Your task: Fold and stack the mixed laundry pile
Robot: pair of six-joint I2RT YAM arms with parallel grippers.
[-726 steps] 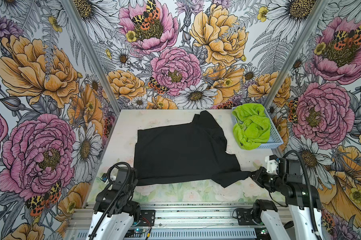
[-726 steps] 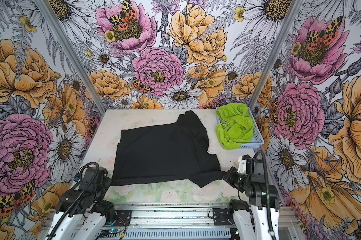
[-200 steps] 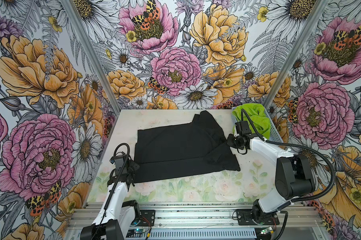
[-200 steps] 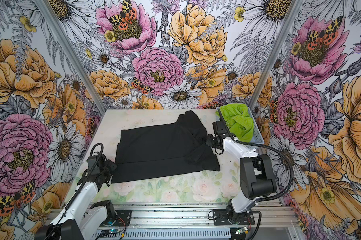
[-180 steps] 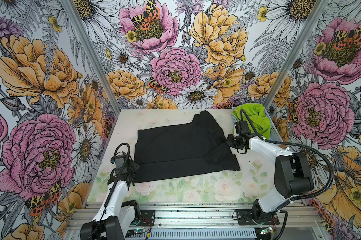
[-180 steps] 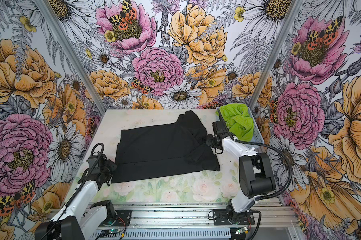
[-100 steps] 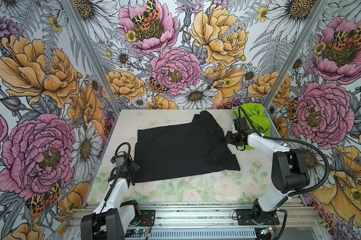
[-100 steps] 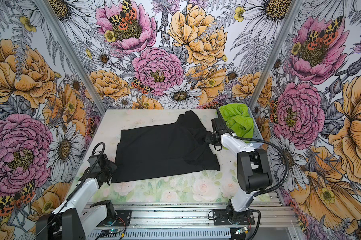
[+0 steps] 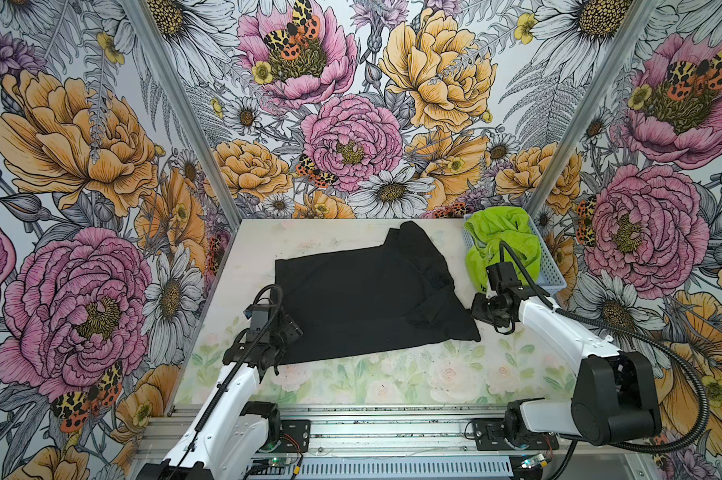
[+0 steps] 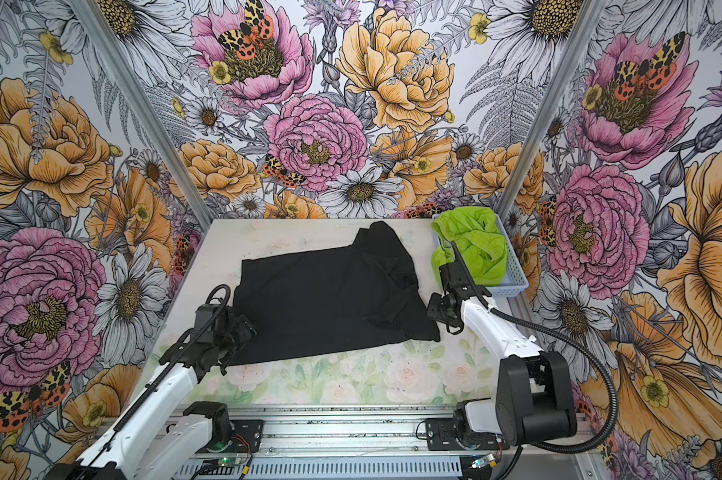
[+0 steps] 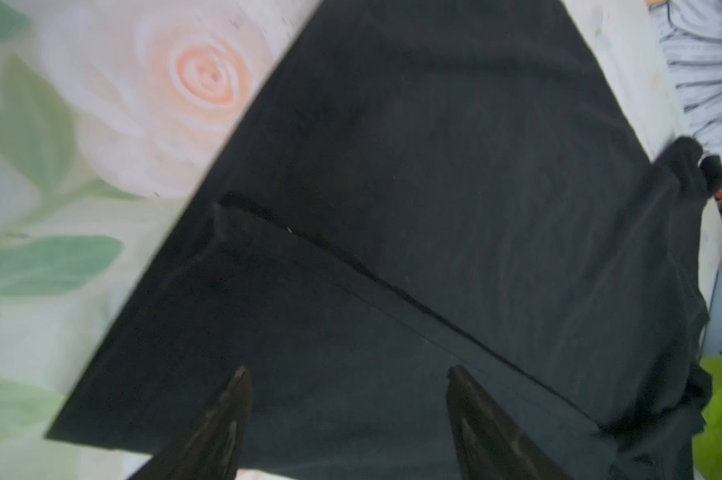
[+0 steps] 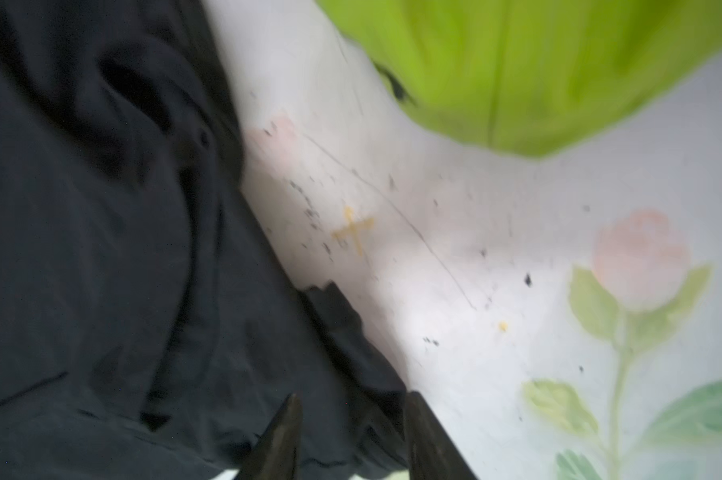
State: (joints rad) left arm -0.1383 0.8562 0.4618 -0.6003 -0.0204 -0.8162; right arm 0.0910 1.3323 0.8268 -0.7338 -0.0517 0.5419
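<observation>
The left tool (image 11: 346, 374) hangs with fingers wide apart and nothing between them, over the near left corner of the black T-shirt (image 9: 363, 299). Its arm reaches forward from the near rail, wrist tipped down. The right tool (image 12: 353, 399) shows a narrower gap at the shirt's right edge, its forearm slanting in from a raised elbow. The shirt lies spread on the surface (image 9: 392, 378). The lime-green shorts (image 9: 504, 241) sit bunched in the basket (image 9: 554, 281), far right.

Your top views are bright, evenly lit and sharp; both wrist views are soft, the lime-green shorts (image 12: 517, 70) badly smeared.
</observation>
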